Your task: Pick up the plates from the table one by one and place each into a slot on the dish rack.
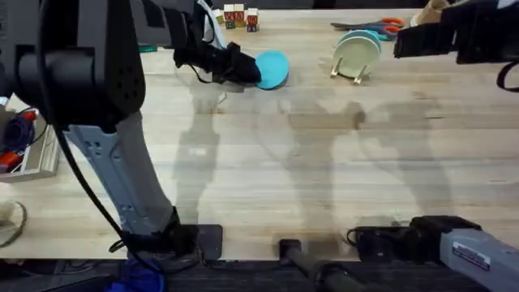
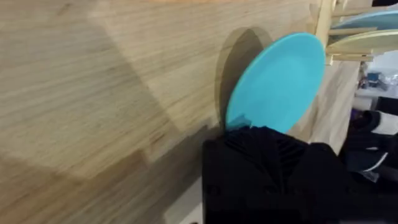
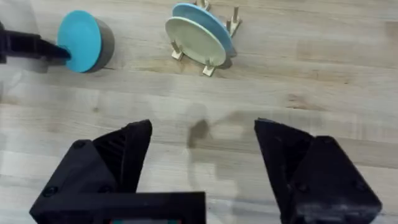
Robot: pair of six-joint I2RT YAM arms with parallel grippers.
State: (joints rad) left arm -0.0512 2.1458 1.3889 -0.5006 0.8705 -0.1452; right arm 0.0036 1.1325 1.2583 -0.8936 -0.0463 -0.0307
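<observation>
My left gripper (image 1: 242,66) is shut on the rim of a turquoise plate (image 1: 273,69), which it holds tilted up on edge just over the table (image 1: 268,178). In the left wrist view the plate (image 2: 280,81) stands out past my black fingers (image 2: 267,168). The dish rack (image 1: 354,71) stands to the plate's right and holds a cream-green plate (image 1: 358,53) with a blue one behind it. From the right wrist view I see the held plate (image 3: 81,40), the rack (image 3: 208,67) and the cream-green plate (image 3: 194,38). My right gripper (image 3: 202,143) hangs open, high above the table.
Lettered wooden blocks (image 1: 239,16) stand at the far edge behind the left gripper. Scissors with orange handles (image 1: 375,26) lie just behind the rack. A tray of odds and ends (image 1: 20,154) sits at the left edge.
</observation>
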